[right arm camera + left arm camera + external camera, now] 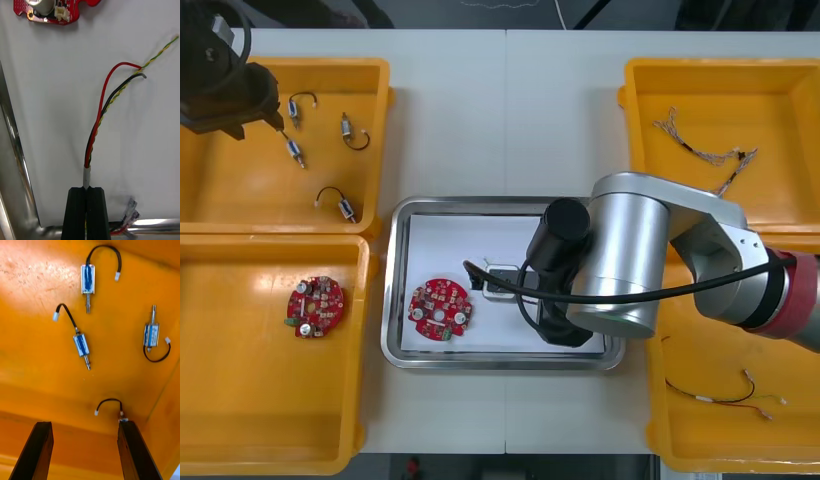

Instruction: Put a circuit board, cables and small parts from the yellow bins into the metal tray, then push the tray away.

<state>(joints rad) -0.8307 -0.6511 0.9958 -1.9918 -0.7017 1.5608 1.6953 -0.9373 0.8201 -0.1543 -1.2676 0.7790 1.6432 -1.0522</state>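
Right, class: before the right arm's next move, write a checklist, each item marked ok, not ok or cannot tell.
1. Right jaws shut on the cable: ok.
2. Cable stretched over the metal tray's white inside: ok.
3. Cable end behind the jaws inside the tray's rim: cannot tell.
4. Circuit board in the tray, apart from the cable: ok.
5. Left jaws open above small metal parts in a yellow bin, away from the tray: ok.

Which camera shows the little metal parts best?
The left wrist view: the open left end effector hovers over the small metal parts, showing blue bodies and black wires. The front view shows all four, tiny, in a left bin. The right wrist view faces the tray, the right end effector gripping a cable.
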